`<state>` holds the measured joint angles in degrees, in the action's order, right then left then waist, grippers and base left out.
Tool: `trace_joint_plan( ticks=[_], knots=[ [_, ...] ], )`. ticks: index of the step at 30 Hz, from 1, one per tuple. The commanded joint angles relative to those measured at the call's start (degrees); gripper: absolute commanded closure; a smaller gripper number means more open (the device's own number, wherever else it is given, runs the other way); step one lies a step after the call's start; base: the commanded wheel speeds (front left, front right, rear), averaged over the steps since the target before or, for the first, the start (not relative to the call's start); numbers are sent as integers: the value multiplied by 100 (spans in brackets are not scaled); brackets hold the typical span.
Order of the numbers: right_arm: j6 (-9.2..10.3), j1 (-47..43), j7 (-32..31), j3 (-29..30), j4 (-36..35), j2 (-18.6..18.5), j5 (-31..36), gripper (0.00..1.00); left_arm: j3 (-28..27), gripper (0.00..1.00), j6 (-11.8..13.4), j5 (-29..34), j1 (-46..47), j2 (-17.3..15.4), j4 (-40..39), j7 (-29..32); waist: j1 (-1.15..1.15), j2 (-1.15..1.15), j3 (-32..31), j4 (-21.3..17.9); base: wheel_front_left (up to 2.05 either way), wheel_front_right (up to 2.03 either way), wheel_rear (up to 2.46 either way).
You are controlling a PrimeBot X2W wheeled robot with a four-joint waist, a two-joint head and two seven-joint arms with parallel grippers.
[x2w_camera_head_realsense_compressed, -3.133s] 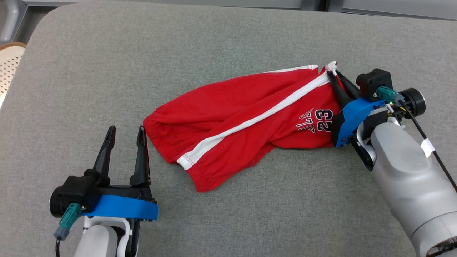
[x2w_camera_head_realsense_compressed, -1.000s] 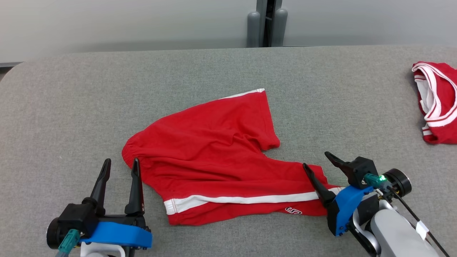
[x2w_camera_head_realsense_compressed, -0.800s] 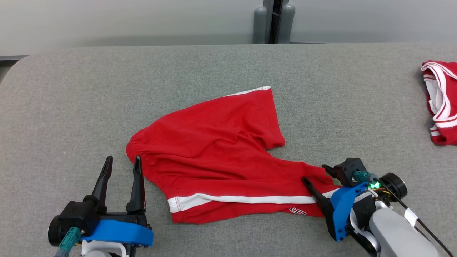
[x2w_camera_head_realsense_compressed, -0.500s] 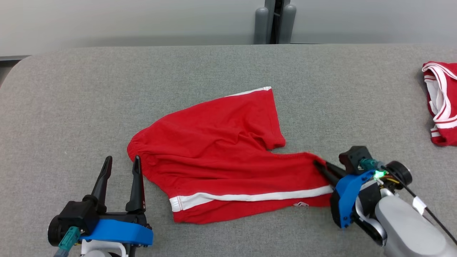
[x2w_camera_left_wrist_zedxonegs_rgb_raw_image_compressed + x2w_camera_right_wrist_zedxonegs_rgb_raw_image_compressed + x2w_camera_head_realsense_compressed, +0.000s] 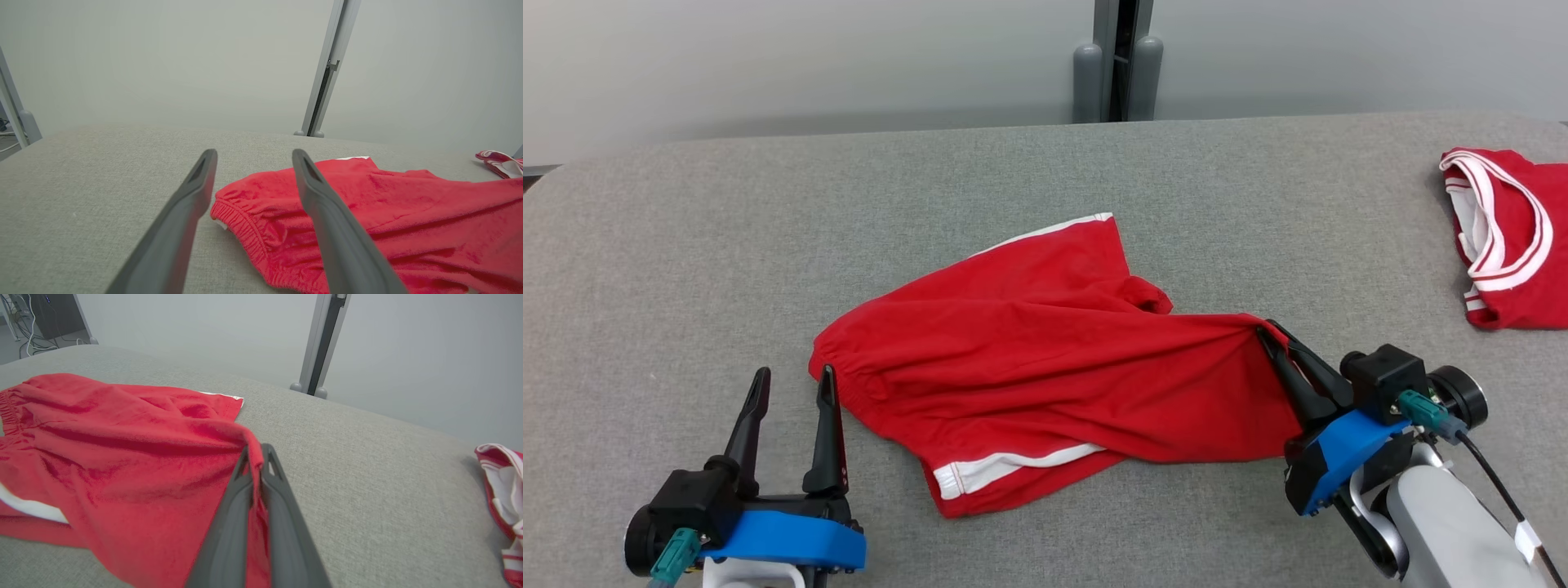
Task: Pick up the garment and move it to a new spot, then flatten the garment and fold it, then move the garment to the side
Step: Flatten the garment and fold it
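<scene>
- Right gripper [image 5: 1266, 329]: clenched on red white-striped cotton shorts [image 5: 1045, 359]; thin pinch may slip.
- Left gripper [image 5: 794, 372]: released (waistband [image 5: 866, 408] unpinned; cloth could drag, bunch).

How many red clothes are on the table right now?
2. The shorts lie in the middle, one end pinched in the right claw. A second garment with white trim sits at the far right edge, partly out of frame.

Red shorts [image 5: 1045, 367] with white side stripe (elastic waistband at left), rumpled on grey surface, right corner lifted.
</scene>
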<state>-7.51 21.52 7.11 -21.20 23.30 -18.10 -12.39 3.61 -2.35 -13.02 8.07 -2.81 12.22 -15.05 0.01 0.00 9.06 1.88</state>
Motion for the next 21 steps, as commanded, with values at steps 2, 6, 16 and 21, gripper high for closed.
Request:
trace_joint_plan(
  ticks=[2, 6, 16, 21],
  knots=[
    [5, -119, -14, 105, -107, 27, 50, 100, -28, 0, 9, 40, -54, -20, -13, -16, -1, 0, -1, -51, 0, 0, 0],
    [5, -89, -94, 258, -239, 50, 139, 100, -4, 0, -9, 55, -1, -20, -18, -16, -1, 0, 28, -83, 0, 0, 0],
    [5, 832, -330, 391, 462, 28, 325, 100, 198, 0, -7, -53, 257, -20, -16, -16, -1, 0, 318, 215, 0, 0, 0],
    [5, 1385, -237, 345, 1307, 77, 361, 100, 341, 0, 22, -118, 332, -20, -18, -16, -1, 0, 446, 407, 0, 0, 0]
  ],
)
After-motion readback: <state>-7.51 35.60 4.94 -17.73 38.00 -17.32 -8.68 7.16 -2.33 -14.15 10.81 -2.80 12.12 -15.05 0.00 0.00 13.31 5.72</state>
